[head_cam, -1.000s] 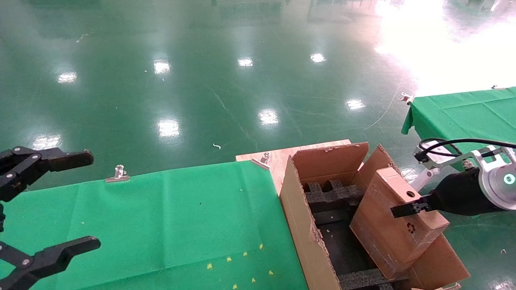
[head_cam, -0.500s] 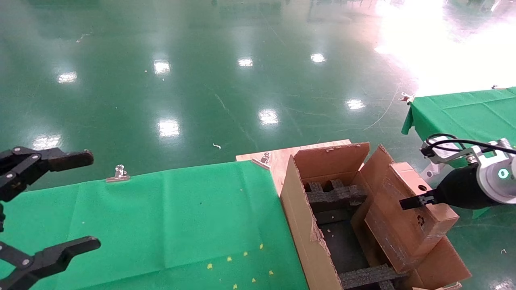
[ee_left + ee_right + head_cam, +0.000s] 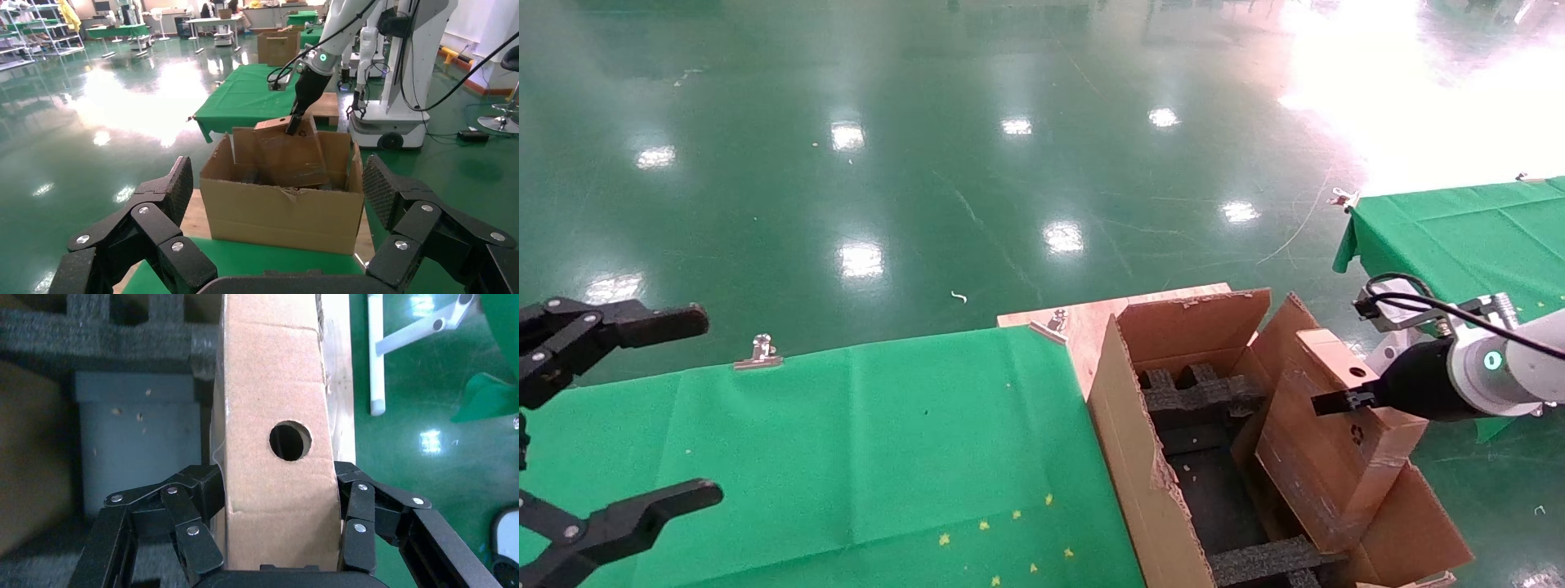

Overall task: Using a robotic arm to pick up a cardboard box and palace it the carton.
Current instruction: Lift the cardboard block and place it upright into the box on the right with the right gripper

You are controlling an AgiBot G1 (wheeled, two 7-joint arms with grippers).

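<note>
Your right gripper [image 3: 278,539] is clamping the one cardboard box [image 3: 275,404] by its narrow top edge, a black finger [image 3: 196,496] pressing each broad face just below the single round hole. In the head view that gripper [image 3: 1336,402] is reaching in from the right, its white robotic arm [image 3: 1500,371] lying nearly level, with the silver camera block and a black cable looping above it. The cardboard box [image 3: 1324,437] you are holding is standing tilted, its lower end already down inside the one carton [image 3: 1140,457] against the right-hand wall, its top leaning out over the right flap. Inside the carton you are looking at two black foam inserts: one [image 3: 1197,396] at the far end, one [image 3: 1258,559] at the near end, with dark floor between them. The carton is sitting at the right end of the green-covered table [image 3: 846,441]. Your left gripper [image 3: 617,416] is hanging idle over the table's left edge, jaws spread wide and holding nothing; from its wrist camera you are seeing the same carton [image 3: 278,202] between its two fingers [image 3: 153,214].
</note>
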